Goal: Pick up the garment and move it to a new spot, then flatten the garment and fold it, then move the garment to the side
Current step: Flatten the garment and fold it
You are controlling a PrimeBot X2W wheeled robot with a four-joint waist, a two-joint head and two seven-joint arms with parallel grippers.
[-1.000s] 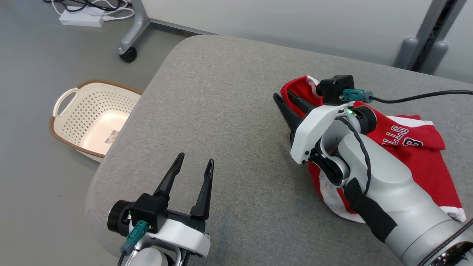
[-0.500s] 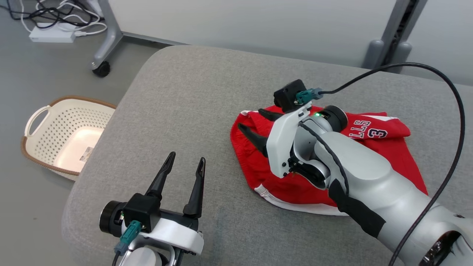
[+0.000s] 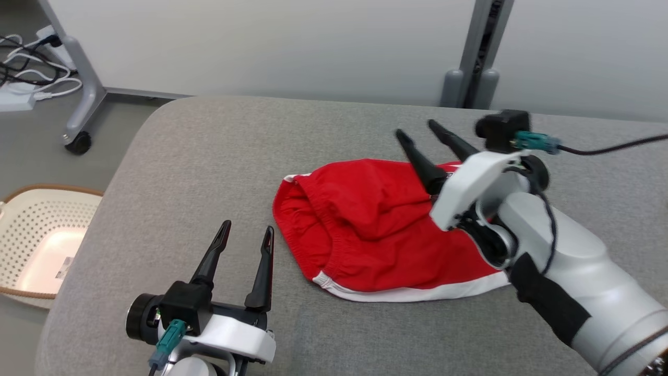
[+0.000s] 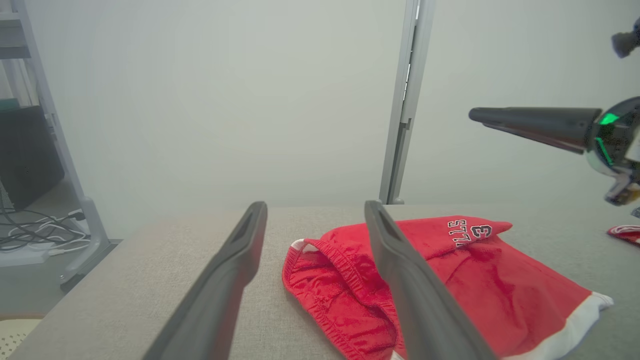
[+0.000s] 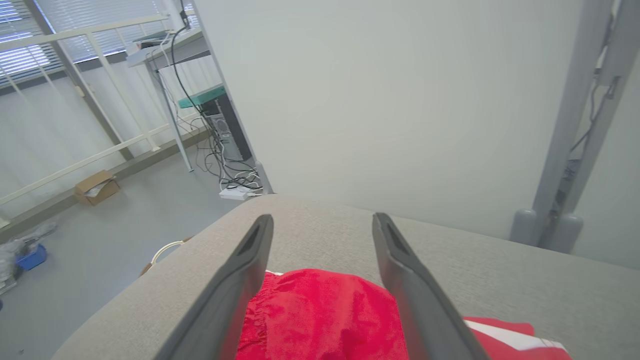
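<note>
In the head view the right arm (image 3: pixel 563 261) covers the right side of the red garment (image 3: pixel 365 224). The basket (image 3: pixel 36 219) is cut off by the left edge, and the label (image 3: pixel 63 267) on its floor is too small to read. The left pincer (image 3: pixel 246 230) is cut at the wrist by the bottom edge. In the left wrist view one finger (image 4: pixel 420 295) masks a strip of the garment. A red scrap (image 4: pixel 625 233) at the right edge is cropped and cannot be identified. In the right wrist view the bottom edge cuts the garment off.
</note>
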